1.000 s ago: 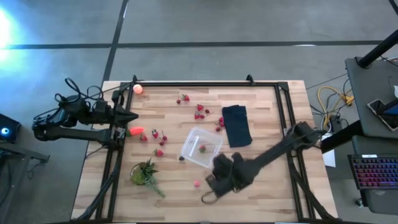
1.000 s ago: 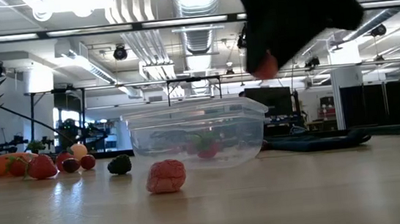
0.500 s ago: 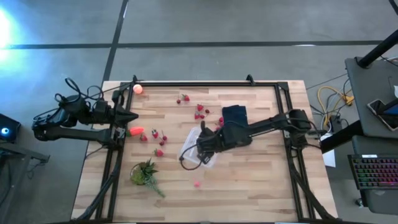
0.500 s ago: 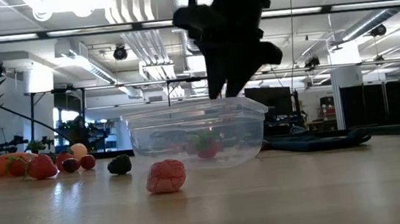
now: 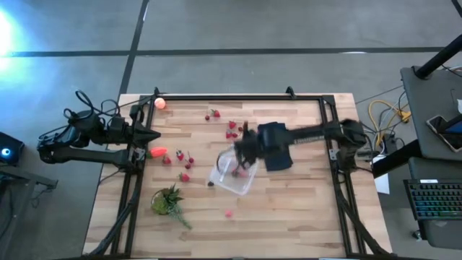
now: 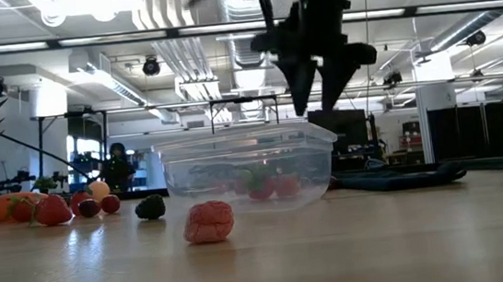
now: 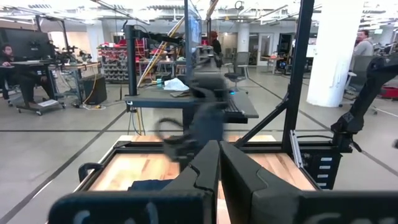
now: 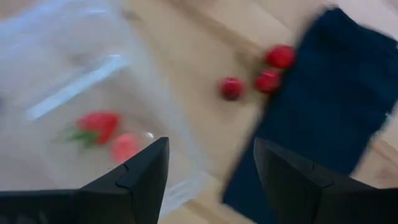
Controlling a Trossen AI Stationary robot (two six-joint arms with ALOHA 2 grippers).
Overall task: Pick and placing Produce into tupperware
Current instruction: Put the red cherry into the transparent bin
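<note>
Hanging with its fingers spread apart and nothing between them, the right gripper (image 8: 208,180) sits above the far edge of the tupperware (image 5: 232,172), near the middle of the table (image 5: 303,217). In the right wrist view the two dark fingers (image 8: 134,177) have between them a gap to the right of most of the clear box, and inside it lie a red strawberry (image 8: 98,124) and a paler pink piece (image 8: 124,148). In the low view the same gripper (image 6: 316,88) points down, just over the box rim.

Just past the fingers, three small berries (image 8: 258,78) rest on the wood, touching or nearly touching the near edge of the navy cloth (image 5: 274,144). These look like the closest produce to the right gripper, lying on the far side of the box from the table's front edge, though motion blur makes their exact spacing hard to judge.

More berries (image 5: 231,128) are scattered toward the table's back edge, another group (image 5: 180,160) lies left of the box beside the elongated orange-red piece (image 5: 157,152), and a single pink piece (image 5: 229,213) sits toward the front edge. The peach-orange ball (image 5: 159,102) is at the back-left corner.

The left gripper (image 5: 153,136) waits at the left edge with fingers closed and empty, nearer the elongated piece and the ball.
</note>
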